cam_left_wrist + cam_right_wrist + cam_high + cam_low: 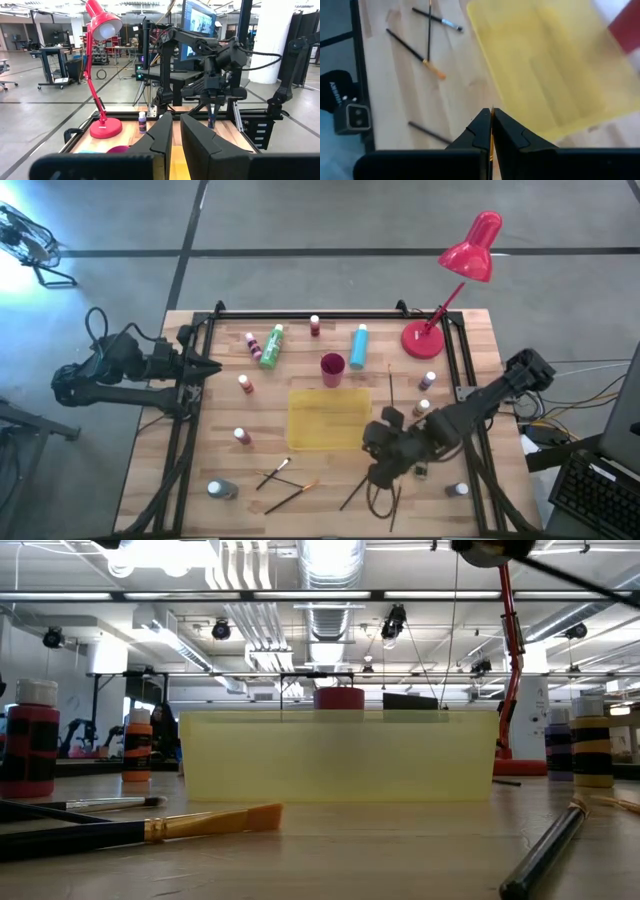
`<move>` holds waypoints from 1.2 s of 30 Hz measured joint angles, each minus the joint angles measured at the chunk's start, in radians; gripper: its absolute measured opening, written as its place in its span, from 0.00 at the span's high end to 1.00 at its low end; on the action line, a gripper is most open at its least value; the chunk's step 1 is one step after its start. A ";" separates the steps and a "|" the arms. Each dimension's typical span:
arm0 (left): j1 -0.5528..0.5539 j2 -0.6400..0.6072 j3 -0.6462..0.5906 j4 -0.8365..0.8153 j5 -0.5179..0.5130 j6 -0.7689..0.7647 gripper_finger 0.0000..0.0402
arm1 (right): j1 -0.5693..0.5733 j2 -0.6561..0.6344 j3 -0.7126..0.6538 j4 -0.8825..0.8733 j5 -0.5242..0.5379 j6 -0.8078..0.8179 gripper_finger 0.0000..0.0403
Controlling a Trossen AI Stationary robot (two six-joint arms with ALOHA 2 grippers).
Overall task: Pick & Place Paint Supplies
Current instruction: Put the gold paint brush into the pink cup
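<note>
The right gripper (383,470) hangs over the bench (200,455) just past the near right corner of the yellow tray (327,418). Its fingers (481,131) are clenched on a thin brush (491,142); in the right wrist view only a sliver of orange shows between them. The left gripper (208,367) waits at the bench's left edge, its fingers (162,137) close together with a narrow gap and nothing between them.

Paint bottles are scattered around the tray. A green bottle (271,346) lies on its side toward the far left, with a pink one (252,344) just beside it. A light blue bottle (358,347) lies toward the far side, near the magenta cup (332,369). Small white-capped bottles stand alone: one at the far edge (315,325), two left of the tray (244,384) (241,436), one near the front left corner (222,490), two right of the tray (428,381) (422,408) and one near the front right (460,489).

Several brushes (272,474) (291,497) lie on the bench in front of the tray, one with an orange tip. Another (390,384) lies along the tray's right side. A red lamp (455,280) stands at the far right corner.
</note>
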 joint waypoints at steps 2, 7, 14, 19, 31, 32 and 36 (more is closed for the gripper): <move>0.000 0.000 0.000 0.000 0.000 0.000 0.88 | -0.027 0.000 0.000 0.032 0.000 -0.060 0.98; 0.000 0.000 0.000 0.000 0.000 0.000 0.88 | -0.082 0.000 0.000 0.101 -0.003 -0.192 0.98; 0.000 0.000 0.000 0.000 0.000 0.000 0.88 | -0.150 -0.004 0.000 0.250 0.007 -0.397 0.98; 0.000 0.000 0.000 0.000 0.000 0.000 0.88 | -0.202 -0.006 0.000 0.362 0.008 -0.551 0.98; 0.000 0.000 0.000 0.000 0.000 0.000 0.88 | -0.358 -0.021 0.000 0.513 0.003 -0.778 0.98; 0.000 0.000 0.000 0.000 0.000 0.000 0.88 | -0.371 -0.025 0.000 0.529 0.000 -0.795 0.98; 0.000 0.000 0.000 0.000 0.000 0.000 0.88 | -0.418 -0.043 -0.001 0.585 -0.010 -0.849 0.98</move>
